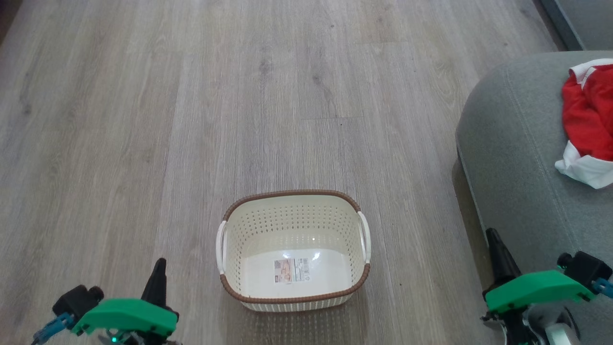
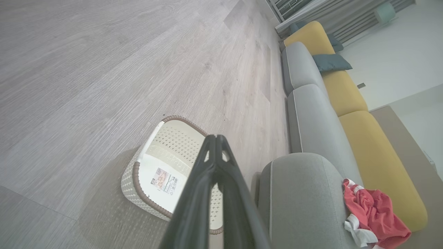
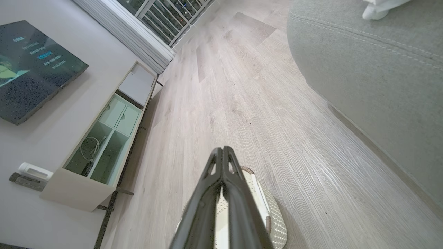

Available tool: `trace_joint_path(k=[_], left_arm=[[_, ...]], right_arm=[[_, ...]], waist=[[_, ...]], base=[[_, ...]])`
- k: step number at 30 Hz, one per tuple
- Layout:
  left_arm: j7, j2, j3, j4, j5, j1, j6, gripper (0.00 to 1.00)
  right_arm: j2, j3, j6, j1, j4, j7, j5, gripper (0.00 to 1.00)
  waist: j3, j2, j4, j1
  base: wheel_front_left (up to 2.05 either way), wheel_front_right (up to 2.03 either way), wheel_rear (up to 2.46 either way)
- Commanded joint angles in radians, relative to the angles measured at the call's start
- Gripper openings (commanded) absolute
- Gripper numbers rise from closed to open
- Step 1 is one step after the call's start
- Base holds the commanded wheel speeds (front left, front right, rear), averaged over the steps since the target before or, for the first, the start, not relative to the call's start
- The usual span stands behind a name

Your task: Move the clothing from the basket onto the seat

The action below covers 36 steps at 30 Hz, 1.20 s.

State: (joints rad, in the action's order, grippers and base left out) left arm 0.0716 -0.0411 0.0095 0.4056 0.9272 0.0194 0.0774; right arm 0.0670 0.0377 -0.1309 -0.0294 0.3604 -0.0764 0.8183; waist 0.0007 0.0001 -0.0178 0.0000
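One piece of clothing (image 1: 586, 110), red with white trim, lies crumpled on top of the seat (image 1: 512, 153), at the right edge of the head view. The basket (image 1: 292, 194) stands upright on the floor (image 1: 167, 120), left of the seat and apart from it, its bottom bare but for a sticker (image 1: 291, 270). The left gripper (image 1: 159, 263) hangs above the floor at the basket's left, fingers pressed together tip to tip, grasping nothing. The right gripper (image 1: 492, 235) hangs at the basket's right, beside the seat's front edge, fingers likewise closed and holding nothing. Neither gripper touches basket, seat or clothing. In the left wrist view, yellow cushions (image 2: 346, 90) run behind the seat. In the right wrist view, a cabinet (image 3: 100, 145) stands against the wall below a screen (image 3: 31, 65)
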Motion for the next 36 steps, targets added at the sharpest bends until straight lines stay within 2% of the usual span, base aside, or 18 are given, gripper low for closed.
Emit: trace_joint_path(k=[1,36], left_arm=[[-0.007,-0.006,0.028,-0.04,0.033,0.057,0.009,0.0],[-0.104,-0.008,0.07,-0.106,0.387,0.074,0.033,0.0]], right_arm=[[-0.001,-0.001,0.0,-0.048,-0.039,0.007,0.039,0.0],[-0.01,0.042,0.0,-0.065,-0.081,0.107,0.45,0.0]], waist=[[0.0,-0.0001,0.001,0.0],[0.001,-0.0001,0.01,0.0]], base=[[0.0,0.0,0.0],[0.0,0.0,0.0]])
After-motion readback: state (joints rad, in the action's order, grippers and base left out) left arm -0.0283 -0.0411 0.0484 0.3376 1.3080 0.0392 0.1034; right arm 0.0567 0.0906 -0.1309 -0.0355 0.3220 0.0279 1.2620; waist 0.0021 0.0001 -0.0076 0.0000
